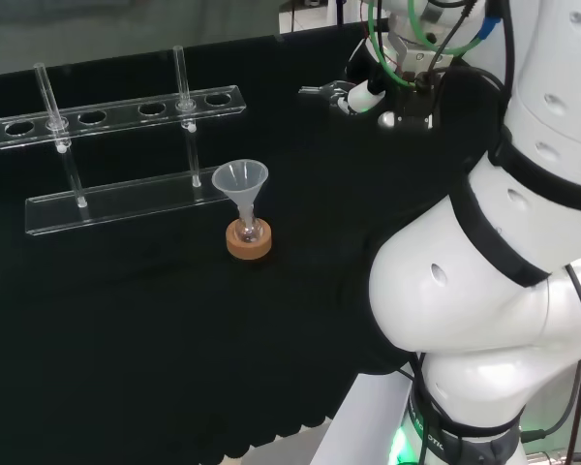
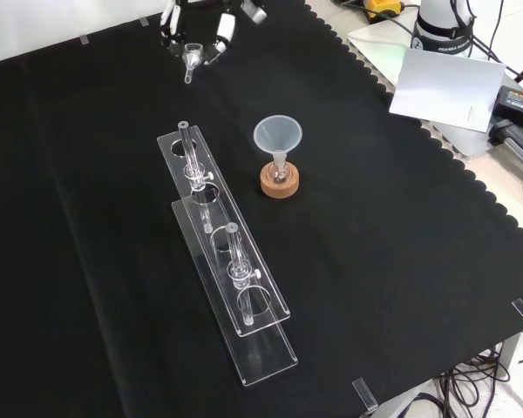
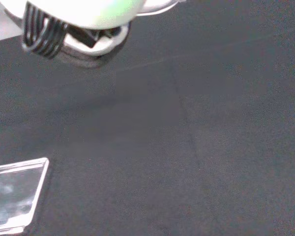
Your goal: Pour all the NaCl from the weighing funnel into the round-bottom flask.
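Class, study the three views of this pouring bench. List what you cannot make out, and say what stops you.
- Weighing funnel contents: too small in the front view.
- Hand: cut off by the front view's top edge; in the head view the arm's links cover much of it.
- Round-bottom flask: clear glass behind the plastic funnel and inside the cork ring; contents unclear.

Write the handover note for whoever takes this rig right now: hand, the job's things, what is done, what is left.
Hand: raised at the far edge of the cloth in the front view, fingers curled round a small clear weighing funnel.
Flask: upright on its cork ring mid-cloth, a plastic funnel standing in its neck, beside the clear tube rack.
Done: weighing funnel picked up.
Left: carry it over the plastic funnel, tip it, empty the salt into the flask. Whether any salt has gone in already cannot be told.
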Available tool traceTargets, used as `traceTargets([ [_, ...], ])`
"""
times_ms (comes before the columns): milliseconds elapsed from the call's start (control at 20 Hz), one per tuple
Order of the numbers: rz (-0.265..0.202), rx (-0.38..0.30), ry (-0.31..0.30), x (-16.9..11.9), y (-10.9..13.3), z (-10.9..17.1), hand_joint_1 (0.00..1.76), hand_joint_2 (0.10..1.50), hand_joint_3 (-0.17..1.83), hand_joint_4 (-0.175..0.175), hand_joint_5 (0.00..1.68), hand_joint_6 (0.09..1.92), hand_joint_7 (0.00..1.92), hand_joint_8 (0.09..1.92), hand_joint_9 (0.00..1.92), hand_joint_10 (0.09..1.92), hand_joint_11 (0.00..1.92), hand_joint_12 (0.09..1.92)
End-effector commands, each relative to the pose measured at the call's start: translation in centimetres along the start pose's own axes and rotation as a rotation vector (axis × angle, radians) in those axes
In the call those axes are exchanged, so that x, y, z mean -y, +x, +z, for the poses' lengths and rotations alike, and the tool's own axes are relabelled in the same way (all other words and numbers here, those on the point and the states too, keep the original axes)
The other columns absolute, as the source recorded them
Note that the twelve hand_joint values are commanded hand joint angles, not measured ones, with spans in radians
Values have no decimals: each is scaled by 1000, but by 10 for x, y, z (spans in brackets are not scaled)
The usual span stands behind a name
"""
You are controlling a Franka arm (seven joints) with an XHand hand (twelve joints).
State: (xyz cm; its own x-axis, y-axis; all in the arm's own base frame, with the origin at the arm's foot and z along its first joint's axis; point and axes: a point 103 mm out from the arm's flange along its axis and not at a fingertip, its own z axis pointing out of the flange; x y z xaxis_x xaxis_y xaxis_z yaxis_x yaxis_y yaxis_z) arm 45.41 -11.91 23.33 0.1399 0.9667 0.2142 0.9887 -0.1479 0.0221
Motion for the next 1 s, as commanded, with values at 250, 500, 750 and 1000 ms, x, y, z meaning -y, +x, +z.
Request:
traceTargets([
  [250,-2,-5,-44,52,30,-22,1149,629,589,175,1482,244,865,632,1287,165,1090,869],
  [500,-10,19,-34,72,41,-25,1149,628,590,175,1483,240,866,630,1288,162,1091,867],
  [750,-40,51,-5,89,62,-21,1149,627,590,175,1485,236,867,629,1290,159,1092,866],
  [1000,-75,77,23,99,83,-13,1150,626,591,175,1488,231,867,628,1292,156,1093,864],
])
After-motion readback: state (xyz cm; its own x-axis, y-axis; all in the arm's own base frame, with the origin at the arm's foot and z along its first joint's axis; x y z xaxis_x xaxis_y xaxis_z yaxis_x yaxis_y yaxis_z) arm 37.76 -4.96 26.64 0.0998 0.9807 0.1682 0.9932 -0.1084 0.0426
